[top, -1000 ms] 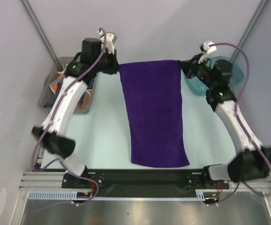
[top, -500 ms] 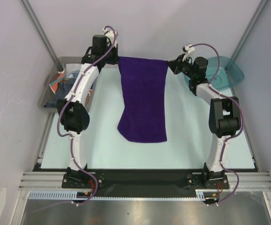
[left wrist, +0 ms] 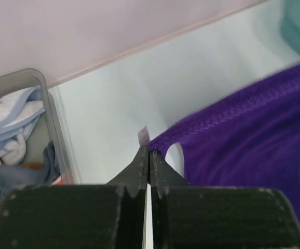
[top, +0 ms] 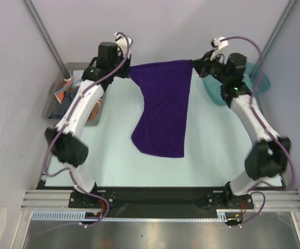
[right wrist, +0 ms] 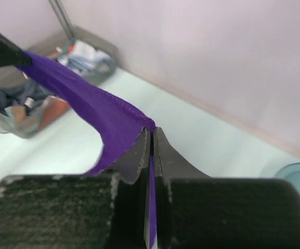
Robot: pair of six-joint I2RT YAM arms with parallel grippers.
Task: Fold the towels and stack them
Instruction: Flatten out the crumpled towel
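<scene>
A deep purple towel (top: 163, 106) hangs stretched between my two grippers at the back of the table, its lower end resting on the table near the middle. My left gripper (top: 127, 71) is shut on its left top corner, seen in the left wrist view (left wrist: 149, 148) beside the purple hem (left wrist: 233, 104). My right gripper (top: 194, 66) is shut on its right top corner, seen in the right wrist view (right wrist: 151, 129) with the purple edge (right wrist: 93, 106) running left. Pale and grey-blue towels (left wrist: 10, 119) lie in the grey bin.
A grey plastic bin (top: 54, 101) with cloths stands at the back left. A teal translucent bin (top: 256, 83) stands at the back right behind the right arm. The back wall is close behind both grippers.
Both grippers have lifted the upper part of the purple towel off the table and drawn its lower end back from the front edge. In the last half second the right gripper moved up and right, widening the top edge.
</scene>
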